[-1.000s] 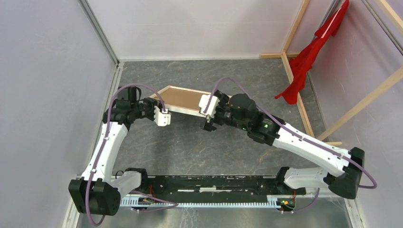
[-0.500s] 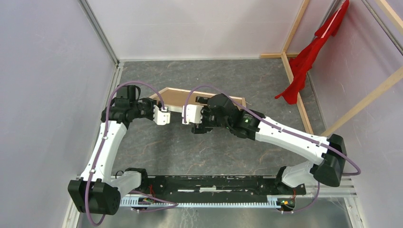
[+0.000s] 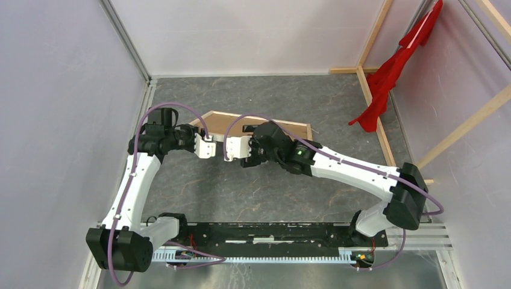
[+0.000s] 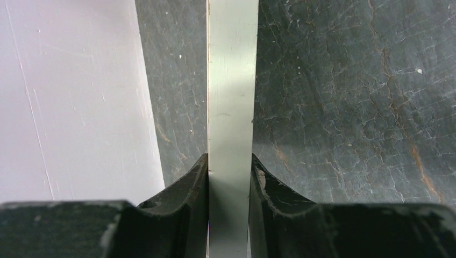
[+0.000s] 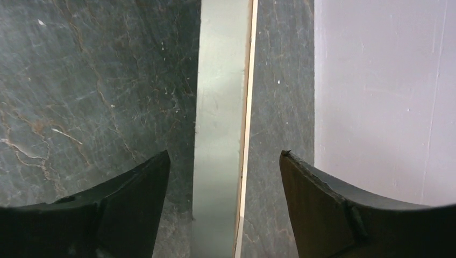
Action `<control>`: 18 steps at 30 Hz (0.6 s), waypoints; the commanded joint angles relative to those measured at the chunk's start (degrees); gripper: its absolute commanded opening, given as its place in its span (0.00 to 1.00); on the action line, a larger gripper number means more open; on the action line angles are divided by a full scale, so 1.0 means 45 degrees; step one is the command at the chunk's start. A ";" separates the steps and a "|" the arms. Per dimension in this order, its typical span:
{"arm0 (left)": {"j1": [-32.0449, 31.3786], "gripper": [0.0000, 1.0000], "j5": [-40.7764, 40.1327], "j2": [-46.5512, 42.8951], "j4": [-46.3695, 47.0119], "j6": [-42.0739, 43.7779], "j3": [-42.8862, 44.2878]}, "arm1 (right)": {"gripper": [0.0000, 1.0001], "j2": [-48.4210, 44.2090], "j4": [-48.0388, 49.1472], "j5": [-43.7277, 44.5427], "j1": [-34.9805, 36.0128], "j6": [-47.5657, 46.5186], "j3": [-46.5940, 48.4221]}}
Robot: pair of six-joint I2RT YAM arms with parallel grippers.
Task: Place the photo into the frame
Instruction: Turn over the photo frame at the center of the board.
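Observation:
The frame (image 3: 217,114) is propped up tilted at the back middle of the table, its light wood back and a brown backing board (image 3: 222,126) facing up. My left gripper (image 3: 208,148) is shut on the near left edge. From the left wrist, the pale edge strip (image 4: 228,97) is pinched between both fingers of the left gripper (image 4: 228,161). My right gripper (image 3: 234,148) sits just to its right on the same edge. Its open jaws (image 5: 223,156) straddle the strip (image 5: 218,107) without touching it. The photo is out of view.
A red cloth (image 3: 391,72) hangs on bare wooden beams (image 3: 373,102) at the back right. Pale walls (image 3: 60,120) close in the left and back sides. The dark marbled tabletop (image 3: 253,186) lies between the frame and the arm bases.
My right gripper has slid left along the frame's near edge and now sits close beside the left gripper, its jaws slightly narrower. The left gripper has kept its hold and place.

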 commanded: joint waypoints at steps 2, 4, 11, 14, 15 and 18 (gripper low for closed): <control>0.0015 0.02 0.0463 -0.0066 -0.0349 -0.0759 0.0558 | 0.72 0.0784 0.0265 0.0941 0.0059 -0.0575 0.0595; 0.0012 0.02 0.0418 -0.0062 -0.0343 -0.0684 0.0510 | 0.61 0.0946 0.0109 0.1016 0.0063 -0.0437 0.0882; 0.0010 0.82 0.0584 -0.0159 0.0583 -0.2024 0.0432 | 0.26 0.0806 0.0523 0.1094 0.0073 0.0222 0.1431; 0.0006 1.00 0.0740 -0.0486 0.1467 -0.2815 0.0357 | 0.18 0.0658 0.0734 0.1233 0.0063 0.0551 0.1755; 0.0006 1.00 0.0759 -0.0593 0.1909 -0.3346 0.0352 | 0.16 0.0610 0.0769 0.1305 0.0053 0.0703 0.1926; 0.0047 1.00 0.0625 -0.0590 0.2559 -0.4991 0.0817 | 0.14 0.0568 0.0649 0.1335 0.0061 0.1158 0.2656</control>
